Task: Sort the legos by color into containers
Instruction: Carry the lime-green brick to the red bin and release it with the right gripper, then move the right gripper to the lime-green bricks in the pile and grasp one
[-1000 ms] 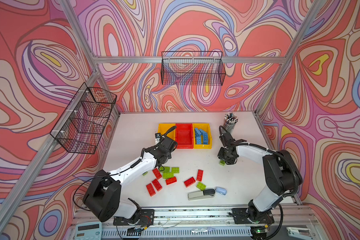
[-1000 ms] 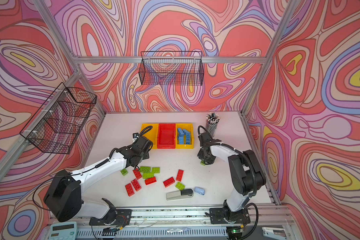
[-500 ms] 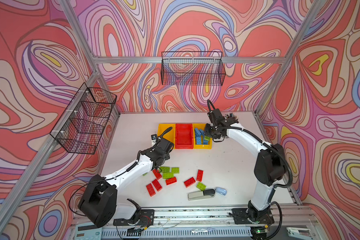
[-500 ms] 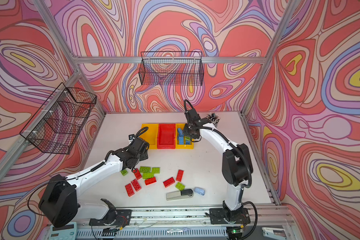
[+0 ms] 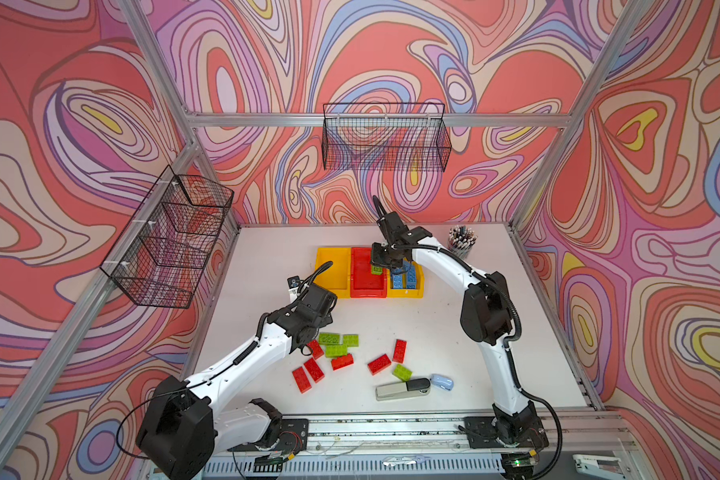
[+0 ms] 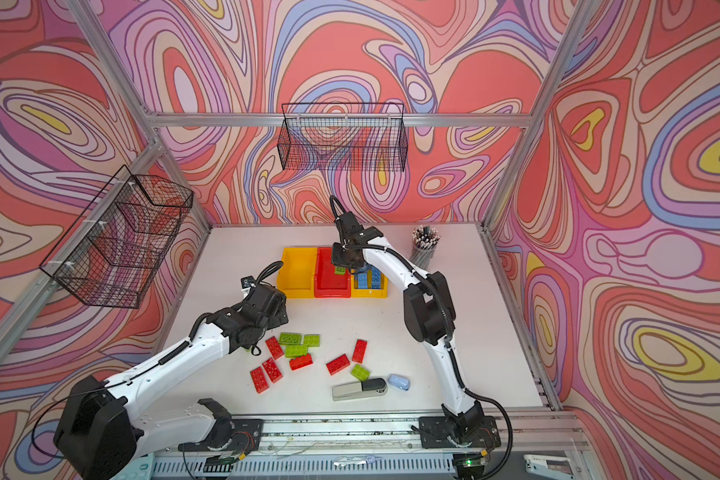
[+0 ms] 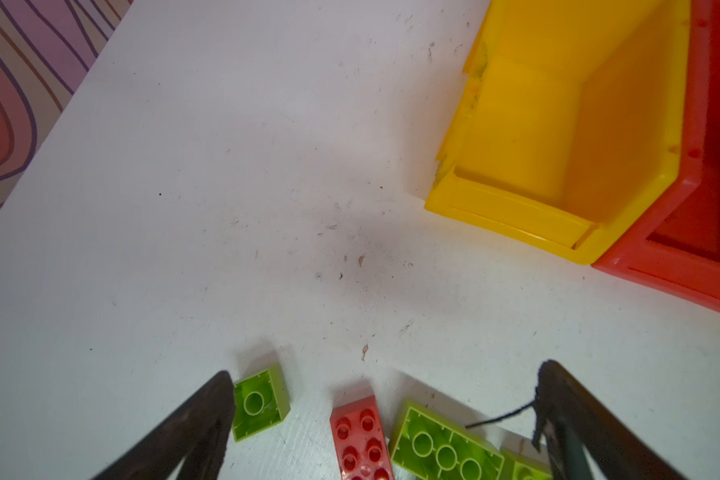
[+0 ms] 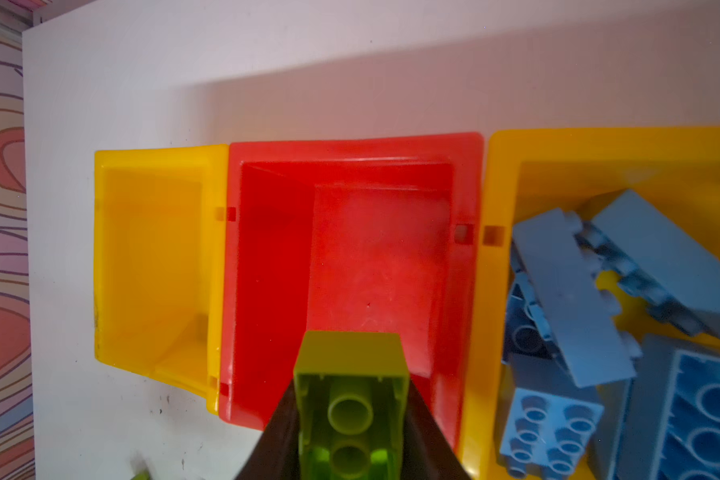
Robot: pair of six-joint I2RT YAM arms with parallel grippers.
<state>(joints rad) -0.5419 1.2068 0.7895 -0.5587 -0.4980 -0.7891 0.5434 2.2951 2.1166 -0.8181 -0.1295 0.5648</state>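
Green lego (image 8: 350,365); R tool (image 8: 350,419) grips it

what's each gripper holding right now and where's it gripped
Right gripper pinches a green lego by its opposite side walls; left gripper is open, holding nothing.

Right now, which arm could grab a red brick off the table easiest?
Left. Its open left gripper hangs over a red brick; the right gripper is over the red bin, shut on a green brick.
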